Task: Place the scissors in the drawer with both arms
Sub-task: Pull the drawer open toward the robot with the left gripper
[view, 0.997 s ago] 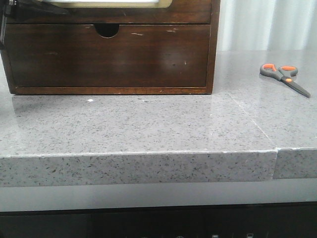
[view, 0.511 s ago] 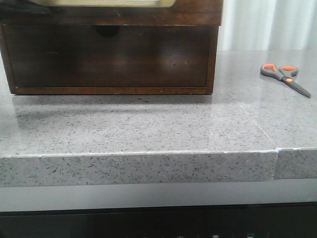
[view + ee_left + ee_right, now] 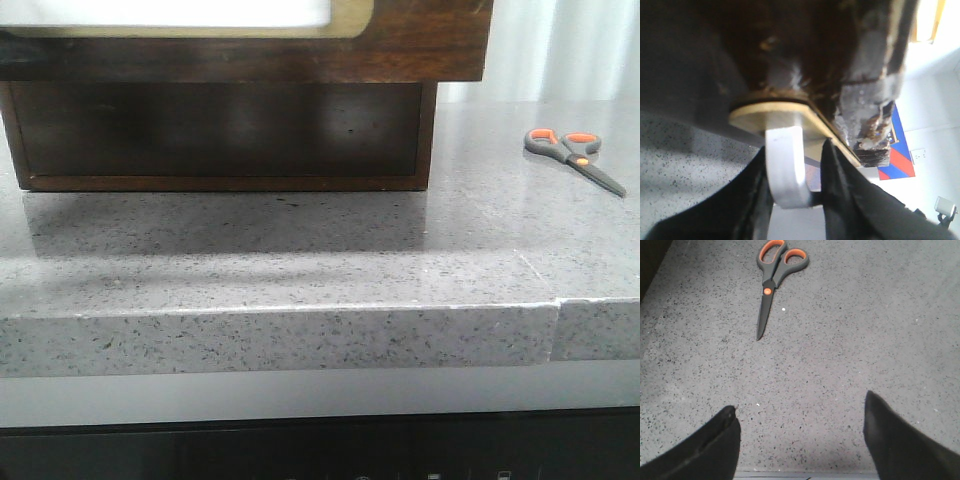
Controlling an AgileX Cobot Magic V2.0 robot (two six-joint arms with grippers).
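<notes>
— Along the top of the front view, how far does the drawer (image 3: 420,40) reach?

— Its dark front with the cream-rimmed white panel overhangs the cabinet (image 3: 220,135) below it, jutting forward and past the cabinet's right edge. Beneath the overhang the grey stone counter (image 3: 300,260) lies in shadow.

— And the left gripper (image 3: 792,175)?

— Seen from its wrist camera, its black fingers (image 3: 752,200) sit either side of the white handle (image 3: 785,165) on the drawer front, pressed close against it, so it grips the handle.

— Where are the scissors (image 3: 575,155)?

— Flat on the counter, well to the right of the cabinet, blades closed, with bare stone all around them.

— The right gripper (image 3: 800,440)?

— Its fingers stand wide apart above the counter, holding nothing; the scissors lie ahead of them, well clear, tips pointing roughly toward the gripper.
</notes>
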